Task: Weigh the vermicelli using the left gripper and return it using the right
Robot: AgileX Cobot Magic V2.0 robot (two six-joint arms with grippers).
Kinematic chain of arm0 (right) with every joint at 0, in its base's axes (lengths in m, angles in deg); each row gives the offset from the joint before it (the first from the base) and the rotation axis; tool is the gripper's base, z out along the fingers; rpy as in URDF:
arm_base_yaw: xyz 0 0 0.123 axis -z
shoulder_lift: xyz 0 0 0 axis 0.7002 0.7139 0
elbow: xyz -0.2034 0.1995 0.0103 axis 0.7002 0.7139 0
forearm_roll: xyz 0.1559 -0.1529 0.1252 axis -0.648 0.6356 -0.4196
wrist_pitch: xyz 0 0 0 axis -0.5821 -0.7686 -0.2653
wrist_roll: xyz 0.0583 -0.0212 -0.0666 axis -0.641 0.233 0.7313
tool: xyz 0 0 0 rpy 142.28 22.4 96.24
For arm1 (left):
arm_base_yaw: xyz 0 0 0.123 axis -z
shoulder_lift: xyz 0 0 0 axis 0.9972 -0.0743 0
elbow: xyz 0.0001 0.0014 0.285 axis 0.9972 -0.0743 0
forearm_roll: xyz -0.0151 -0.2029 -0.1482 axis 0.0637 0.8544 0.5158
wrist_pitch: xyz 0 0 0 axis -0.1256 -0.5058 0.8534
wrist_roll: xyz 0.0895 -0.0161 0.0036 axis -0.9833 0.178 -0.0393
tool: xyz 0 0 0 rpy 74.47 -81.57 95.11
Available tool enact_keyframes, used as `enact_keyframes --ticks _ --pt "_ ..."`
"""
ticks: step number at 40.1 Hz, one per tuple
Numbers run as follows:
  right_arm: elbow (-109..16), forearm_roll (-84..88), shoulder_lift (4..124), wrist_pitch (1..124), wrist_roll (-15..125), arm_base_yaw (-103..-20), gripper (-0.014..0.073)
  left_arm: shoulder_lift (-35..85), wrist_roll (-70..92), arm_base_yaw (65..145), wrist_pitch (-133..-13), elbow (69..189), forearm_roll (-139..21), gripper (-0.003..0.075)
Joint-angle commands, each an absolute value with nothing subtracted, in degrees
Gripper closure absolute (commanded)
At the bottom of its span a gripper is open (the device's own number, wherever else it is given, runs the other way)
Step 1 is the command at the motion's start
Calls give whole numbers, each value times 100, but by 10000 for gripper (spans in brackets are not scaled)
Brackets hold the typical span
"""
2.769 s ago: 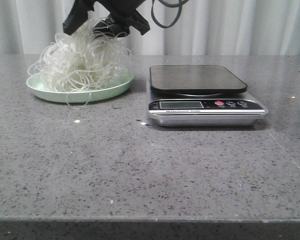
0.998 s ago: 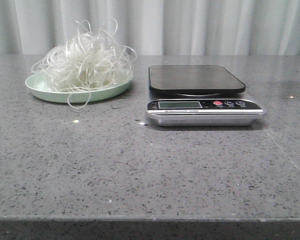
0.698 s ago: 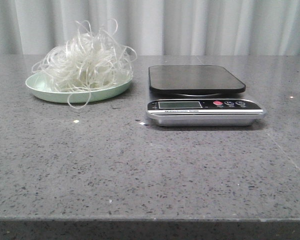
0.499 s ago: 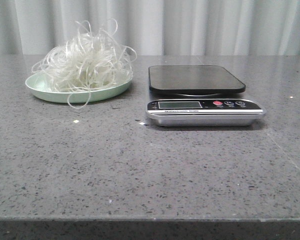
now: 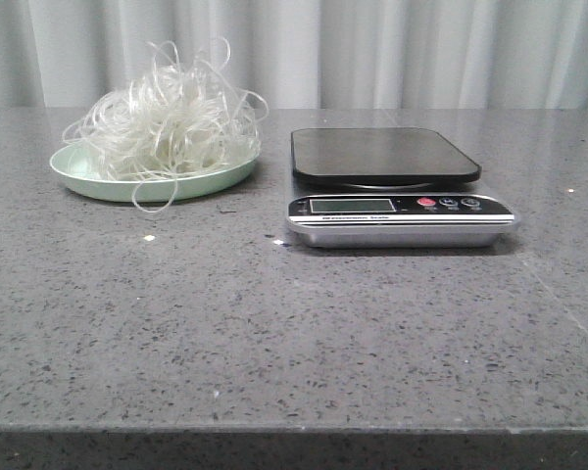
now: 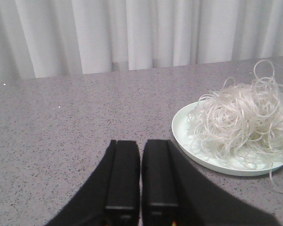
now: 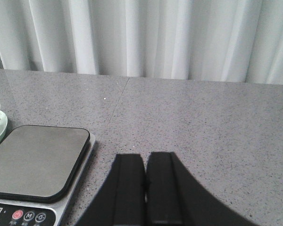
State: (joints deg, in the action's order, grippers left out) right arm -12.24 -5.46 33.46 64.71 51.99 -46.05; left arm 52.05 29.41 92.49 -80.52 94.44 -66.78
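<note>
With the vermicelli (image 5: 165, 116) heaped on the green plate (image 5: 98, 181) at nine o'clock of the bare scale (image 5: 385, 157), my left tool (image 6: 141, 176) and right tool (image 7: 145, 181), both closed and empty, should open wide before gathering strands centrally.

Soft, even light; sharp focus

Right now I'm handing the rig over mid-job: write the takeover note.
Left gripper: shut, empty, off to the side of the plate.
Right gripper: shut, empty, beside the scale.
Vermicelli: heaped on the plate, left of the scale.
Scale platform is bare; display unreadable.
Done or left: cannot tell from this moment whether the weighing has happened. Nothing is held, and neither arm shows in the front view.
</note>
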Motion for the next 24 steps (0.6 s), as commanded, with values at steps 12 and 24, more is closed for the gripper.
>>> enact_keyframes --ticks 12,24 --pt "-845 -562 2623 7257 5193 -4573 442 5198 2994 9244 -8464 9596 -6605 583" --pt "-845 -562 2623 7231 5193 -4573 442 5198 2994 9244 -8464 9596 -6605 583"
